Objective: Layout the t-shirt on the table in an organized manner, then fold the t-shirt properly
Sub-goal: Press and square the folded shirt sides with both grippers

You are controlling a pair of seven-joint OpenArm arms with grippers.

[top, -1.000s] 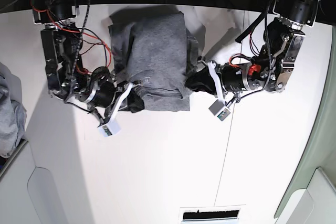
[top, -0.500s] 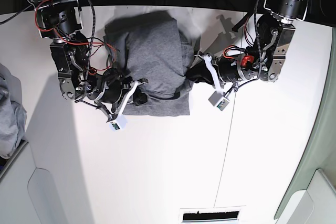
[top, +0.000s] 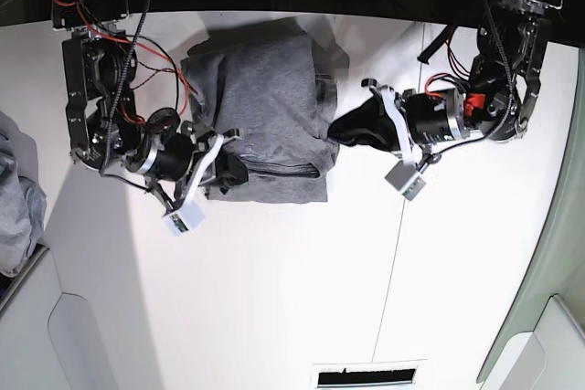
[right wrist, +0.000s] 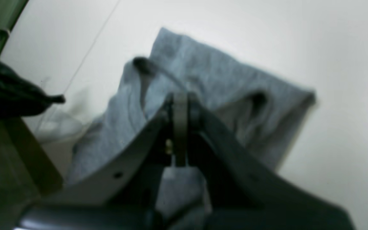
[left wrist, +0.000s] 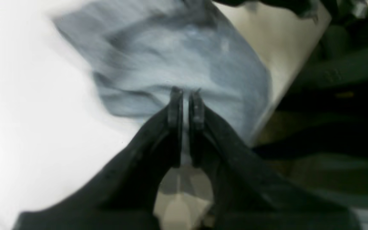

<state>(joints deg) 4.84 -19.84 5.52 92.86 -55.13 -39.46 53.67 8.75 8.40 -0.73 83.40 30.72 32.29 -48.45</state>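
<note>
At the shirt's two side edges, both sets of fingers are at work. Right fingers (right wrist: 180, 105) are pressed fully together at the t-shirt (top: 270, 116); whether cloth is pinched between them cannot be told. Left fingers (left wrist: 186, 95) stand almost together with a thin gap, tips at the fabric; any hold is unconfirmed. T-shirt lies partly folded, bunched and wrinkled, near the far edge of the white worktop (top: 292, 289). Judgement: cloth is light, soft and limp, will sag and slide; best held at hems or corners, layers pinched together.
</note>
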